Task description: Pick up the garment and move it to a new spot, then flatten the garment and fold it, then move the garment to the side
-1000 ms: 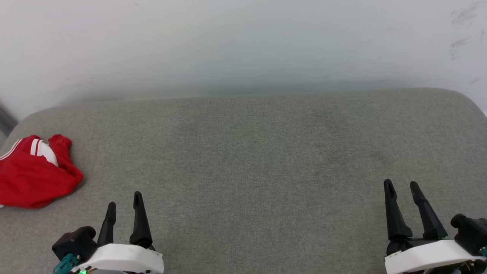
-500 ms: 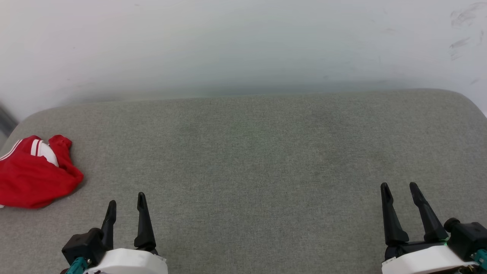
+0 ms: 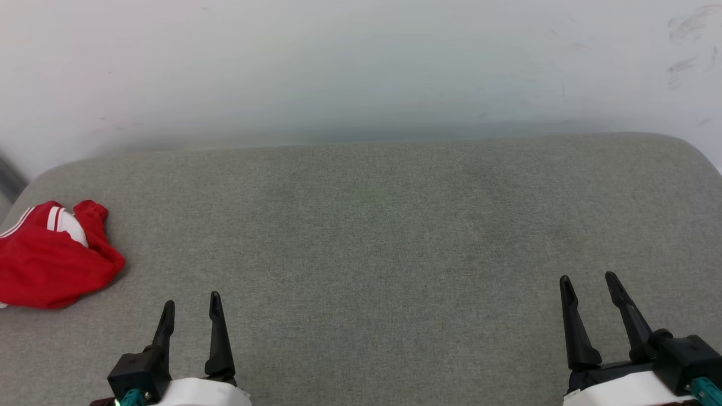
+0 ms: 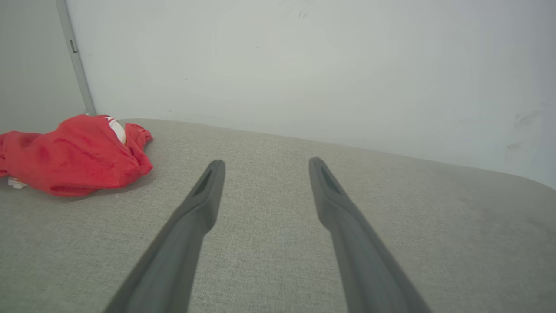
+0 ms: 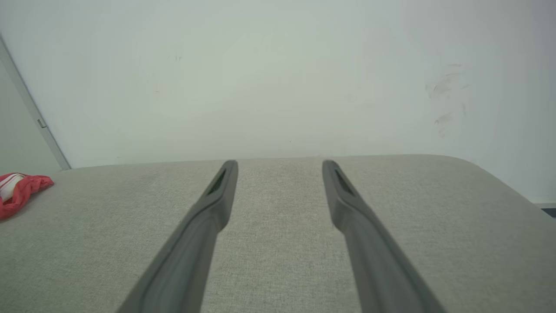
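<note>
The grey padded surface (image 3: pixel 372 237) is seen from above by the head view, faced forward and down toward the white wall (image 3: pixel 361 62), with the left gripper (image 3: pixel 191 299) and right gripper (image 3: pixel 588 277) at its lower corners. Each wrist view is set low and close over that surface, aimed along its own fingers (image 4: pixel 204 195) at the wall — the red garment (image 4: pixel 74 158) at far left is shared by all three.

Garment (image 3: pixel 51 265): soft red cloth, matt, creased, with white striped trim. Cushioned surface (image 3: pixel 372 237): grey woven fabric, coarse weave, matt. Left gripper (image 3: pixel 190 301) and right gripper (image 3: pixel 588 279): fingers (image 4: pixel 195 208) dark, smooth, matt, plastic-looking; wrist housings (image 3: pixel 626 392) white smooth plastic, slight sheen. Wall (image 3: pixel 338 67): white, smooth, matt, lightly scuffed
</note>
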